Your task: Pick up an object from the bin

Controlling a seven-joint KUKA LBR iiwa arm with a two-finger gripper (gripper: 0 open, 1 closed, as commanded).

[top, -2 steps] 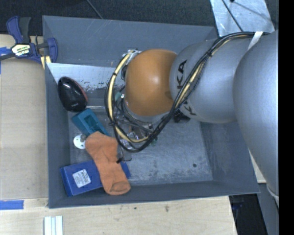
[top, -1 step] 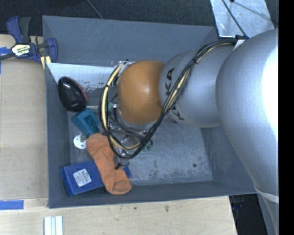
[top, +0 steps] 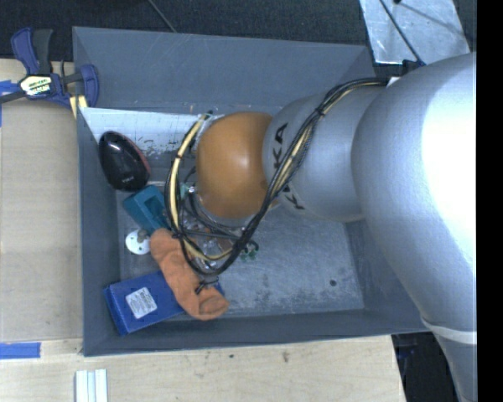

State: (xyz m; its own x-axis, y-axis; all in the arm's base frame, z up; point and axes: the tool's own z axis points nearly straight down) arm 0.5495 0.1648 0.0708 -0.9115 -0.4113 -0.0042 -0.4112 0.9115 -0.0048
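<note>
Camera view: orange cloth (top: 183,276), diagonal

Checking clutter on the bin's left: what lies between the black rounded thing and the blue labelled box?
In the camera view, a teal block and, below it, a small white round piece lie between them.

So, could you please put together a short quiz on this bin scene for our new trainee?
1. True or false: the black rounded object lies in the upper-left part of the bin.
2. What lies against the blue box with the white label? A) an orange cloth B) a green ball C) a metal spoon
3. Name the small thing lying between the teal object and the blue box.
Key: 1 true; 2 A; 3 the white round piece.
</note>
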